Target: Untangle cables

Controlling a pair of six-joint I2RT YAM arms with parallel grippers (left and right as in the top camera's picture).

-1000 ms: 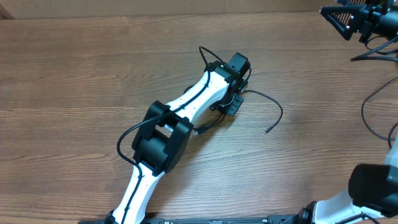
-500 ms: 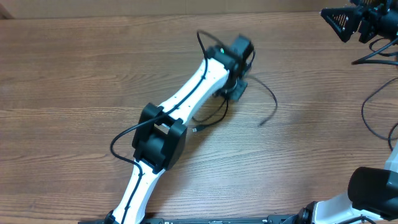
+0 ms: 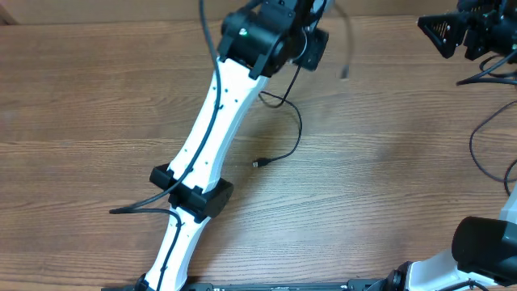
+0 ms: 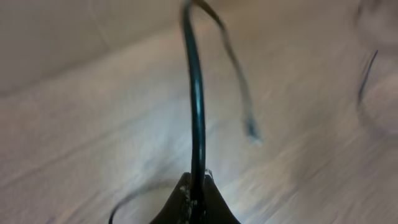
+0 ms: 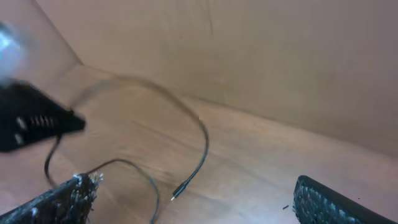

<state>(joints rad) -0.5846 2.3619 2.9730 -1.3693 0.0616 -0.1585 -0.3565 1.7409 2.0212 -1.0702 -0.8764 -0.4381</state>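
**Tool state.** Left gripper (image 4: 196,198), at 12 o'clock in the overhead view: jaws pressed together, pinching the thin black flexible cable (image 3: 297,129) mid-length. Right gripper (image 3: 459,32), at 2 o'clock: jaws spread wide, holding nothing.

**Cable posn.** From the pinch one run drops toward 6 o'clock, curves over the table and ends in a small black plug end (image 3: 257,164) lying near centre. A second free end (image 3: 345,73) hangs in the air at 3 o'clock of the left gripper, blurred. A small loop shows just below the pinch. Cannot tell if it is a knot or a plain crossing, nor whether this is one cord or two.

**Step in hand (judged).** Lifting the cable so the loops fall open. Recs:
- Lift slow and watch that loop; a jerk would tighten any snag.
- Right gripper to take the lying run near the plug and draw toward 4 o'clock, low over the wood.

**Surface/room.** Brown wood-grain table top (image 3: 97,105), flat, matte. Thicker black arm wiring (image 3: 473,153) lies at the 3 o'clock edge; keep clear of it. Plain tan panel (image 5: 280,62) backs the table.
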